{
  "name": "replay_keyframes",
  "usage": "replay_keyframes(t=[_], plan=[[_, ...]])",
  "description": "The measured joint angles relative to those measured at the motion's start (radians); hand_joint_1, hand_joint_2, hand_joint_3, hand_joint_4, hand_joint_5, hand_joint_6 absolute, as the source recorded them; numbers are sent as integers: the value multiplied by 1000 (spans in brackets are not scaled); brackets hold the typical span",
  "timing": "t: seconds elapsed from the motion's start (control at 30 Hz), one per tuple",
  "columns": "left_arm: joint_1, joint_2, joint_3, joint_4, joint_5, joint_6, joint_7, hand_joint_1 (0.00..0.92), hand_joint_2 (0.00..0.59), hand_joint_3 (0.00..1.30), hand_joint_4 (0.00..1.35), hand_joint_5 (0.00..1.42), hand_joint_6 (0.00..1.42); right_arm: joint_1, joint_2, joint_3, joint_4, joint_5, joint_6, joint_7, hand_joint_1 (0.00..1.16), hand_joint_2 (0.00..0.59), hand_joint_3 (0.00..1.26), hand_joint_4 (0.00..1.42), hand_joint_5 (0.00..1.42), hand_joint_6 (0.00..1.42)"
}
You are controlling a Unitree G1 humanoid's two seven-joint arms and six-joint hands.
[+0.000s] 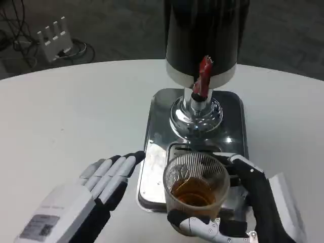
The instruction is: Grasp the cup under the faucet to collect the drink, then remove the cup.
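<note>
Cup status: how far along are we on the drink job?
Done: the cup holds amber drink. In hand: the right hand grips it over the drip tray, below and in front of the red faucet lever. The left hand lies flat beside the tray. Left: carry the cup clear of the tray.

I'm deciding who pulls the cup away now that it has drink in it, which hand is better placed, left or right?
Right. The right hand already wraps its fingers around the cup holding amber drink. The left hand lies flat on the table beside the tray, holding nothing.
</note>
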Motion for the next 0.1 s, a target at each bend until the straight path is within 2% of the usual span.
replay_keyframes(t=[0.1], plan=[[0, -3, -2, 3, 0, 0, 0, 0, 16, 0, 0, 0, 0, 9, -3, -8, 0, 2, 0, 4, 979, 77, 756, 865, 1082, 1308]])
